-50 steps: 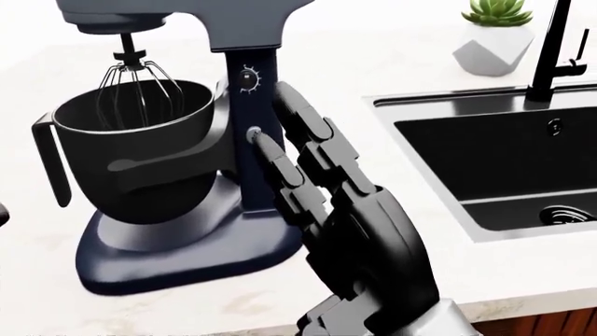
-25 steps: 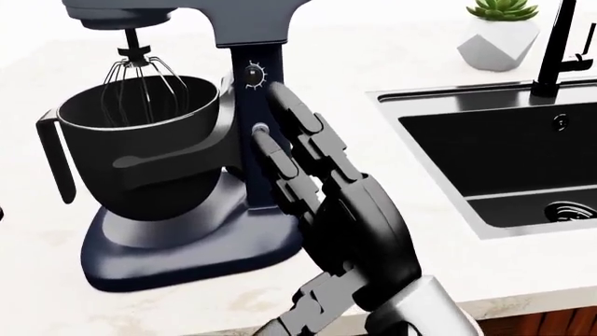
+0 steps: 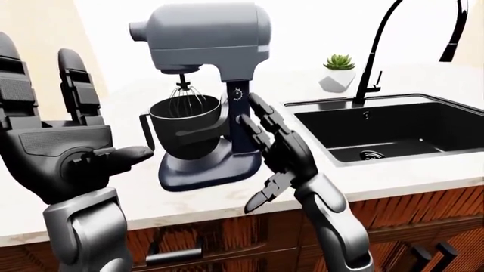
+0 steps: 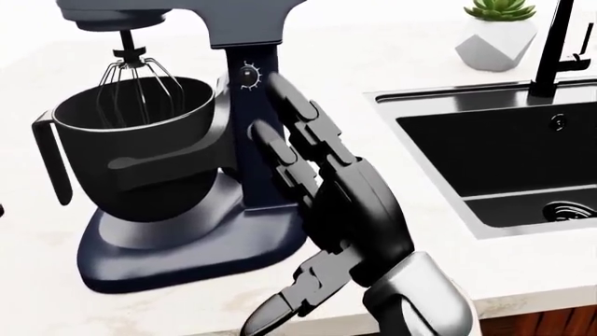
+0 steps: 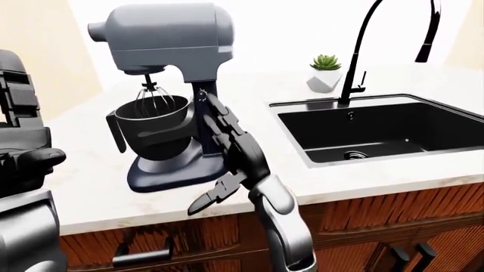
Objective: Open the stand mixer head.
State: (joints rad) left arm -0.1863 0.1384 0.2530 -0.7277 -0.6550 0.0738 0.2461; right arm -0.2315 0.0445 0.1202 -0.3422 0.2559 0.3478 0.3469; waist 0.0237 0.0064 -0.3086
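Observation:
The stand mixer has a grey head (image 3: 208, 39) sitting down over its black bowl (image 3: 185, 122), with the whisk (image 4: 135, 77) hanging inside the bowl. A dark column (image 4: 244, 105) bearing a small dial (image 4: 248, 75) holds the head up. My right hand (image 4: 289, 140) is open, its long fingers (image 4: 303, 115) laid flat against the column's right side below the dial and its thumb pointing down. My left hand (image 3: 75, 113) is raised at the left of the left-eye view, open and holding nothing, well apart from the mixer.
A black sink (image 3: 393, 124) with a tall black faucet (image 3: 374, 62) lies to the right of the mixer on the white counter (image 3: 136, 195). A small succulent in a white pot (image 3: 338, 73) stands beyond it. Wooden cabinet fronts (image 3: 227, 238) run below.
My right hand's fingers have slid over the small button on the column and now cover it. The thumb has swung down into the head view. The mixer head has not moved.

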